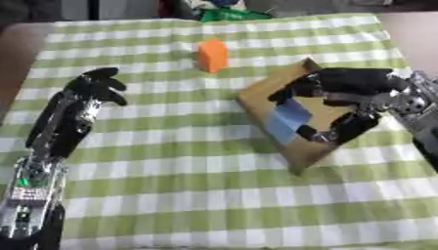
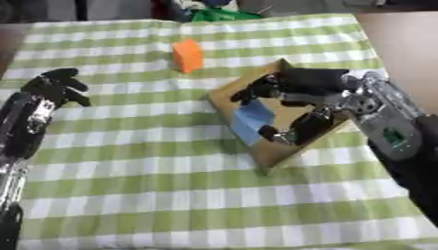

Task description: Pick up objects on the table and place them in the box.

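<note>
A: Largest first: table (image 1: 214, 195) under a soft green-and-white checked cloth (image 1: 171, 161), a little wrinkled.

B: Then cardboard box (image 1: 256, 100), brown, stiff, turned askew on the right part of the table. Probably kept near the right arm for a short reach.

A: Right hand (image 2: 312, 83) over the box opening, fingers curled down, thumb below. Closed on the blue block.

B: Blue block (image 2: 252, 119) between the right thumb and fingers, flat faces, over the left rim of the box (looks not yet delivered, only a judgement).

A: Left hand (image 1: 94, 90) raised over the cloth at the left, fingers bent, holding nothing.

B: Smallest: orange block (image 1: 213, 54), smooth, upright, on the cloth behind the box, well apart from both hands, still to collect
</note>
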